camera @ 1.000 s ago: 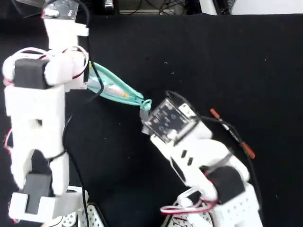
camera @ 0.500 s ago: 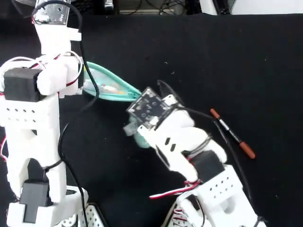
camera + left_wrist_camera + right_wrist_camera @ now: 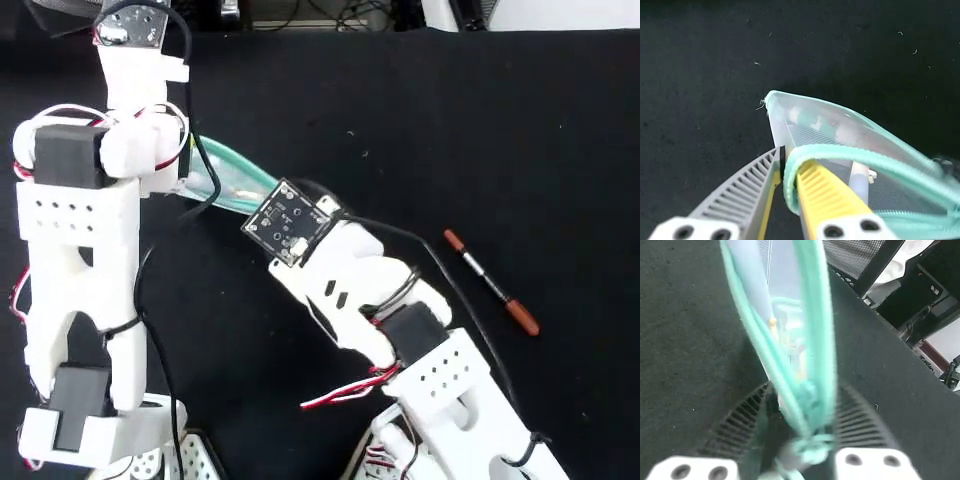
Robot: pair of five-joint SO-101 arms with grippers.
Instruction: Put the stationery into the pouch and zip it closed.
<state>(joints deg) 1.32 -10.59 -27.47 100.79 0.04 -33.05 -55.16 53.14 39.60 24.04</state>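
pinching one end of the see-through mesh pouch with a teal zipper rim point(image 3: 840, 132), the left gripper point(image 3: 782, 159) is clenching its yellow finger point(image 3: 825, 200) and its grey ribbed finger point(image 3: 735, 205) on the pouch wall. the teal rim is looping over the yellow one. the pouch is stretching between the 2 arms over the black tabletop point(image 3: 450, 120); whether it is touching the tabletop i cannot tell.

at the pouch's other end the right gripper point(image 3: 801, 422) is open around the zipper band. its 2 dark ribbed fingers point(image 3: 737, 427) are sitting on either side of the bunched teal rim. a small greyish piece point(image 3: 790, 450) that looks like the zipper pull is showing at their base. from there the 2 teal bands are spreading apart, so the pouch mouth is standing open along the stretch between the grippers.

inside the pouch a white tube-shaped piece of stationery point(image 3: 858, 180) is lying near the left gripper's end. a pale item with an orange tip point(image 3: 772, 320) is showing through the mesh.

seen from the high view, the right arm's square wrist board point(image 3: 288, 222) is covering the end of the pouch that is between its fingers.

a slim pen with an orange-red cap and a whitish barrel point(image 3: 490, 283) is lying flat on the tabletop, outside the pouch and well apart from it. it is lying on the far side of the right arm from the pouch.
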